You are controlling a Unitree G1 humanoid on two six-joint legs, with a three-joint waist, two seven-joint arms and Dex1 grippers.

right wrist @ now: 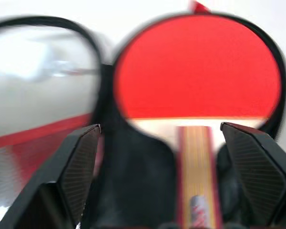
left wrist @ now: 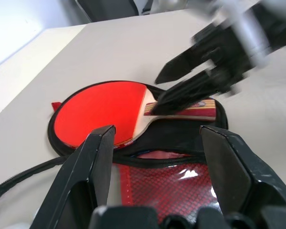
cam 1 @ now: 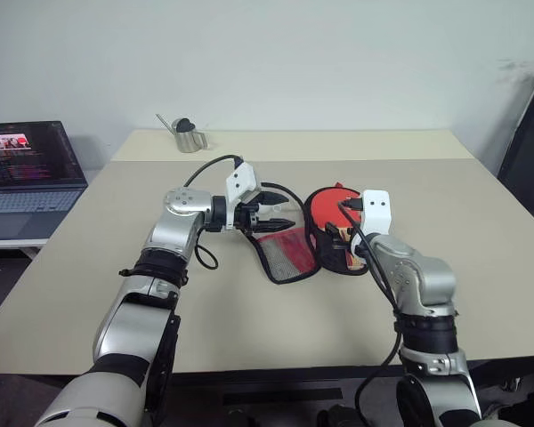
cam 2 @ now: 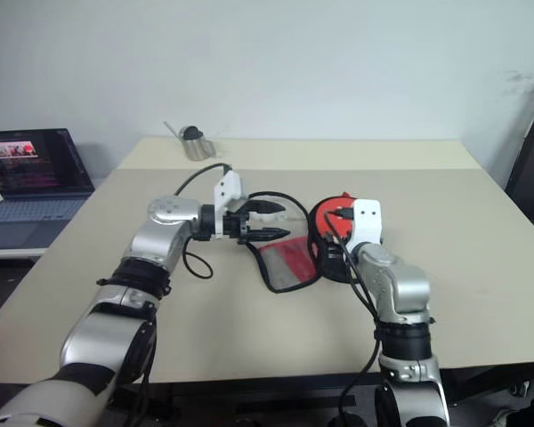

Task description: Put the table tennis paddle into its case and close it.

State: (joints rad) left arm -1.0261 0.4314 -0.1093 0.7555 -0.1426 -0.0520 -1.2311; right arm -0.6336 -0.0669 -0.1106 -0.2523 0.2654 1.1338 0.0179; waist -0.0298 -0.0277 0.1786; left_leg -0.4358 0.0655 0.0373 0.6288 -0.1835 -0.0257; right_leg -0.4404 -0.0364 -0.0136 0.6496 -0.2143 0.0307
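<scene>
Even, soft overhead light is seen across the surface [cam 1: 249, 320]; shadows are faint. Motion blur is shown on the right pincer [left wrist: 181, 90] at two o'clock in the left wrist view, and the right wrist view is smeared throughout.

No legible text: laptop screen [cam 1: 28, 154] lines and paddle handle [right wrist: 196, 210] mark too blurred.

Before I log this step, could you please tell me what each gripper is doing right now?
Left gripper: open, holding nothing.
Right gripper: open, above the paddle, holding nothing.
</scene>
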